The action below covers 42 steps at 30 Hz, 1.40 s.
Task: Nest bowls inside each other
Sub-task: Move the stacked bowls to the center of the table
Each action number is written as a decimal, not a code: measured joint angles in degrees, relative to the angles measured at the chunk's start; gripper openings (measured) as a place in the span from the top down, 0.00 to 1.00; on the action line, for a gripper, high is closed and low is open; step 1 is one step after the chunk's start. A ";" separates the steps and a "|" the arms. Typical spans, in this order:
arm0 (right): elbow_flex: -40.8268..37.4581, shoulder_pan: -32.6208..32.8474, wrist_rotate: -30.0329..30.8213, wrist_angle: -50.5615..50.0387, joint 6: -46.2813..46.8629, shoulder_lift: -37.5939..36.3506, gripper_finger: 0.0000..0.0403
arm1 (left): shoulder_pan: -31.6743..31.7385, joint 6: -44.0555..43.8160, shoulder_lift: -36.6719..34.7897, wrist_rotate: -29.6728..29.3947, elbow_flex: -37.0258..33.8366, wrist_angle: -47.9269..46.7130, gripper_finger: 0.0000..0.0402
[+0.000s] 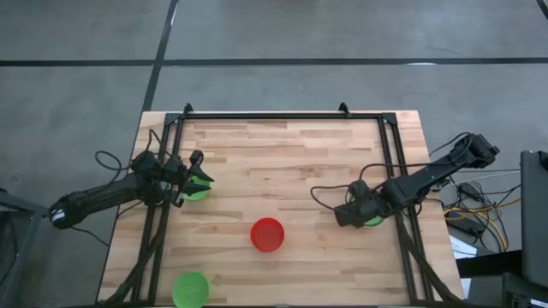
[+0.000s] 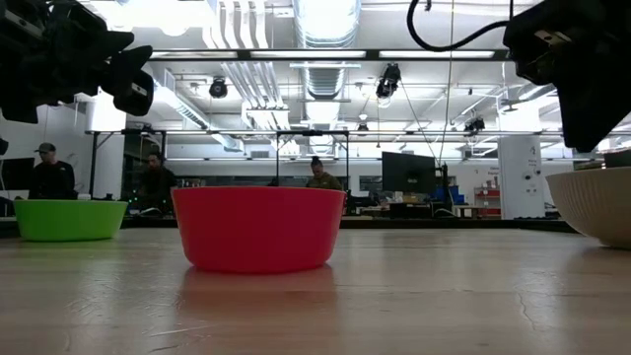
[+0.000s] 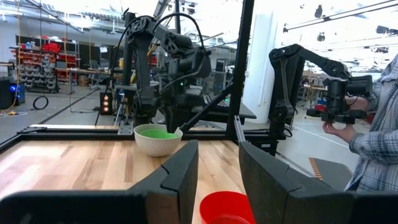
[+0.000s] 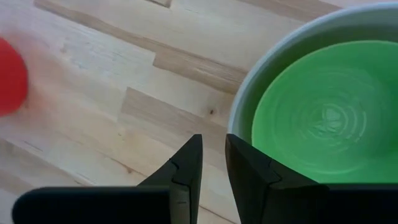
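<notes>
Right now the right hand (image 1: 349,214) hangs over the right side of the wooden bench (image 1: 282,154), just beside the near-left rim of the pale grey-white bowl (image 4: 267,68). W/ a green bowl (image 4: 329,118) already nested inside that one, the pair sits by the bench's right rail. In the right wrist view the fingers (image 4: 186,165) are parted by a narrow gap w/ nothing between them; they sit above bare wood just outside the white rim, not touching it as far as can be seen.

Left hand (image 1: 199,175) is at the bench's left side, over a second green bowl (image 1: 197,192). Its fingers (image 3: 180,171) stand apart w/ a clear gap; can't tell from the high view whether they touch that bowl, & nothing shows between them in the left wrist view.

Red bowl (image 1: 267,234) stands alone, upright, approx mid-bench toward the front edge, well apart from both hands. A third green bowl (image 1: 190,289) is at the front-left corner, also upright & alone.

Bkgd: low view shows ppl seated far back in the room (image 2: 315,177); left wrist view shows a person in a plaid sleeve (image 3: 376,143) holding the end of a black robot arm beyond the bench.
</notes>
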 joint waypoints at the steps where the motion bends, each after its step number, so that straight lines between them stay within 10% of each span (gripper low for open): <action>1: 0.00 0.02 -0.08 0.01 0.00 0.22 0.83 | 0.01 0.02 -0.01 0.01 0.00 0.00 0.70; 42: -0.28 -0.01 -4.99 -1.26 -1.33 3.23 0.85 | 0.01 0.01 0.00 -0.01 0.00 -0.07 0.70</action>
